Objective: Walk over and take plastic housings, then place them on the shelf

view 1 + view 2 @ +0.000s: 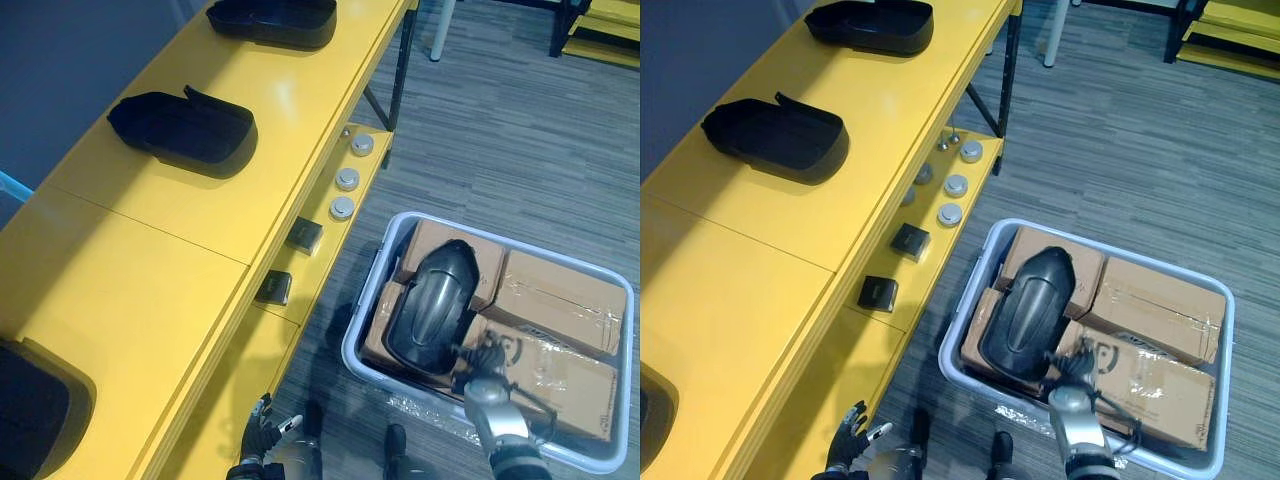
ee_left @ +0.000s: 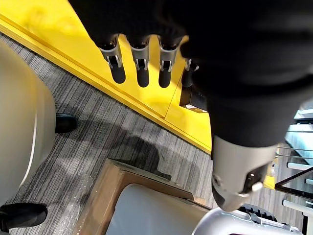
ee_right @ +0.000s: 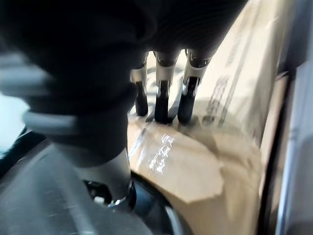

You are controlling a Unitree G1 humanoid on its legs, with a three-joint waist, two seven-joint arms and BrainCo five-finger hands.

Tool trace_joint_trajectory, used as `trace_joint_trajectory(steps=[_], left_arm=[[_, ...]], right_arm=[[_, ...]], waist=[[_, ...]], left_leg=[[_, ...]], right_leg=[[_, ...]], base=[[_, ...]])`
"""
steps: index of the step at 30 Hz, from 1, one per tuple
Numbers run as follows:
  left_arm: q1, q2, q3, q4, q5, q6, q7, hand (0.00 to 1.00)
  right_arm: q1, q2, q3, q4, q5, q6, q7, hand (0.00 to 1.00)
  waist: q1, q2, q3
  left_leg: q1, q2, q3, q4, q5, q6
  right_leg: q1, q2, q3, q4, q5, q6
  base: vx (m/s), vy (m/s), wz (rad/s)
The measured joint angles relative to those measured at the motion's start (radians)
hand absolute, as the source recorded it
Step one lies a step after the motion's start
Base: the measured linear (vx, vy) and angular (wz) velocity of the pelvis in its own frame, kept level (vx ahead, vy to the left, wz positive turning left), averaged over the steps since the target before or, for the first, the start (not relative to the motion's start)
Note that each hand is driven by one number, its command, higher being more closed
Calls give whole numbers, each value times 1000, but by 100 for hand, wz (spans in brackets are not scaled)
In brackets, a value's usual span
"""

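A black plastic housing (image 1: pixel 435 305) lies dome up on cardboard boxes (image 1: pixel 560 300) inside a pale grey bin (image 1: pixel 371 290) on the floor. My right hand (image 1: pixel 487 360) hovers at the housing's near end. In the right wrist view its fingers (image 3: pixel 161 98) hang straight over a taped box and the thumb (image 3: pixel 110 188) is beside the housing's dark edge (image 3: pixel 34 210); it holds nothing. My left hand (image 1: pixel 262 432) is low by the yellow shelf's edge, with its fingers (image 2: pixel 142 68) straight and empty. Three more housings (image 1: pixel 185 128) (image 1: pixel 272 20) (image 1: pixel 35 412) rest on the yellow shelf top (image 1: pixel 150 260).
A lower yellow ledge (image 1: pixel 320 265) carries several round silver discs (image 1: pixel 347 180) and two small black blocks (image 1: pixel 305 235). Grey striped carpet (image 1: pixel 500 120) spreads around the bin. Another yellow rack (image 1: pixel 600 30) stands at the far right.
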Motion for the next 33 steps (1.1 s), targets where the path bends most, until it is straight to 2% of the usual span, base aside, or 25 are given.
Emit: trace_joint_trajectory(steps=[3, 5, 9, 15, 17, 19, 21, 23, 24, 25, 26, 29, 30, 32, 33], left_arm=[[-1, 1, -3, 0, -18, -1, 3, 0], [-2, 1, -4, 2, -18, -1, 3, 0], [-5, 3, -6, 3, -52, -1, 3, 0], [-1, 5, -2, 4, -58, -1, -3, 0], [0, 10, 2, 4, -57, -5, -6, 0], [4, 17, 3, -1, -64, -10, -12, 0], [30, 20, 17, -51, -96, -9, -36, 0], [100, 27, 21, -237, -127, 3, -78, 0], [119, 28, 22, -290, -133, 6, -95, 0], [144, 30, 27, -395, -140, 21, -140, 0], [155, 33, 28, -480, -166, 37, -188, 0], [148, 58, 18, -598, -214, 98, -272, 0], [145, 81, 10, -632, -239, 135, -308, 0], [126, 113, -21, -662, -302, 218, -356, 0], [93, 135, -46, -667, -389, 296, -385, 0]], right_arm=[[-99, -25, -49, 163, 82, 29, -10, 100], [-118, -35, -49, 190, 95, 46, -7, 100], [-160, -93, -49, 280, 95, 85, 56, 100], [-208, -135, -48, 358, 67, 82, 104, 100], [-211, -158, -47, 362, 7, 55, 123, 100], [-195, -171, -47, 309, -49, 31, 128, 100], [-136, -178, -45, 165, -114, 11, 130, 100], [0, -187, -48, -81, -202, 6, 139, 100], [41, -187, -48, -144, -230, 4, 140, 100], [114, -188, -51, -265, -293, -10, 148, 100], [177, -193, -58, -358, -341, -44, 157, 100], [251, -196, -91, -469, -422, -109, 171, 100], [267, -201, -94, -487, -445, -126, 181, 100], [299, -212, -108, -504, -471, -151, 205, 100], [313, -235, -108, -504, -490, -167, 229, 100]], waist=[[9, 1, -1], [13, 2, -1], [30, 6, -4], [31, 16, -12], [31, 16, -12], [30, 16, -12], [26, 16, -11], [19, 13, -9], [11, 13, -9], [-5, 12, -9], [-21, 10, -13], [-51, 3, -25], [-72, -8, -41], [-76, -22, -73], [-83, -31, -100]], left_leg=[[0, -1, -5, 10, -3, -2], [0, -1, -9, 15, -4, -2], [-7, -11, -28, 35, -5, -1], [-38, -25, -46, 45, 0, 6], [-40, -32, -51, 44, 1, 10], [-40, -34, -52, 40, 2, 11], [-38, -34, -51, 35, 2, 11], [-9, -34, -50, 20, 1, 12], [0, -34, -51, 19, 1, 12], [16, -34, -50, 20, -5, 15], [26, -33, -45, 21, -13, 16], [42, -26, -24, 20, -30, 15], [53, -23, -14, 17, -37, 15], [71, -13, 11, 17, -50, 13], [82, -8, 24, 12, -52, 12]], right_leg=[[5, -2, -7, 6, -2, 3], [6, -3, -7, 10, -3, 4], [3, -15, -25, 42, -21, 10], [-19, -30, -46, 56, -25, 14], [-15, -38, -56, 55, -22, 10], [-15, -39, -57, 51, -22, 10], [-10, -39, -61, 42, -22, 10], [25, -37, -65, 20, -21, 10], [39, -37, -69, 14, -21, 11], [61, -36, -72, 5, -21, 11], [75, -35, -70, -4, -20, 12], [90, -29, -57, -23, -18, 16], [101, -26, -50, -32, -17, 17], [108, -19, -29, -40, -17, 17], [116, -15, -16, -52, -15, 19]], base=[[-29, 8, 6], [-41, 7, 3], [-74, 12, 13], [-50, 31, 13], [5, 41, 10], [24, 21, 5], [59, -3, 4], [98, -28, 4], [101, -31, 7], [96, -28, 3], [79, -22, -3], [49, -10, -22], [54, -5, -31], [72, -13, -37], [83, -25, -32]])
